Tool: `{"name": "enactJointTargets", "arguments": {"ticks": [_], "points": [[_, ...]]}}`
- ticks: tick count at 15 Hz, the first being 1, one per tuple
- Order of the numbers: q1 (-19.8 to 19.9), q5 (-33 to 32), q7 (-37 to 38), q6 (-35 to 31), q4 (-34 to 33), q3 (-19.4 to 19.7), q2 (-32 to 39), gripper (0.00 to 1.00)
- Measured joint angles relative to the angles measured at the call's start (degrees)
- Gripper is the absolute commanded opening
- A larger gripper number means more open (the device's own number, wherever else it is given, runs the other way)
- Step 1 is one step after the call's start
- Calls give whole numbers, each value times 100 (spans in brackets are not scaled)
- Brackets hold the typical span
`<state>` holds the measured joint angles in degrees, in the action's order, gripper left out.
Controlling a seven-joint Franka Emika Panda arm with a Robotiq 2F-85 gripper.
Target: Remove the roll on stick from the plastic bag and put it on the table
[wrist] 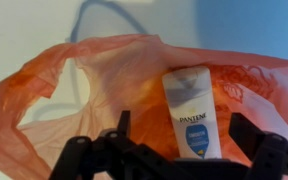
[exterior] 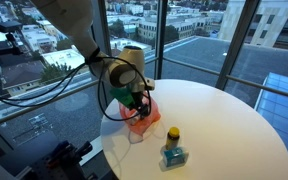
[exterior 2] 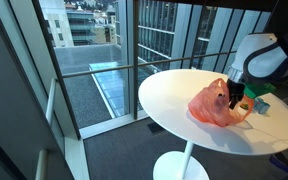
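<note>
At left, orange plastic bag [wrist: 44,90], crumpled on white table [exterior: 224,120]. Mid-frame, Pantene tube [wrist: 192,112], seemingly inside bag's mouth, between wide-spread fingers of gripper [wrist: 184,140], ungrasped. Further right in an exterior view, brown bottle [exterior: 172,150] just beside bag.

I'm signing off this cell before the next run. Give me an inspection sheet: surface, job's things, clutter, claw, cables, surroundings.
Surface: round white table, on a single pedestal.
Job's things: orange plastic bag lies crumpled on the table; a white-and-blue Pantene tube lies at its mouth, and I cannot tell if it is inside. No other stick seen.
Clutter: brown bottle with a yellow cap stands beside the bag.
Claw: claw is open, low over the bag, with a finger on either side of the tube.
Cables: dark cables hang by the arm.
Surroundings: glass walls, city buildings outside.
</note>
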<state>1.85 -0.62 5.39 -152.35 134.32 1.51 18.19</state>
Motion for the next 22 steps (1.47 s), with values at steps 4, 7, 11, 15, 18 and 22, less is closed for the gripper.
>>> {"name": "enactJointTargets", "arguments": {"ticks": [4, 7, 11, 15, 18, 22], "points": [[-34, 0, -107, -129, -2, 0, 200, 96], [-52, -3, -128, -148, -11, 0, 312, 69], [-100, -29, -132, -148, -20, 9, 352, 34], [-120, -90, -132, -151, -22, 27, 268, 26], [-143, -184, -130, -151, 13, 75, 63, 26], [-202, -399, -110, -151, 117, 161, -308, 26]]}}
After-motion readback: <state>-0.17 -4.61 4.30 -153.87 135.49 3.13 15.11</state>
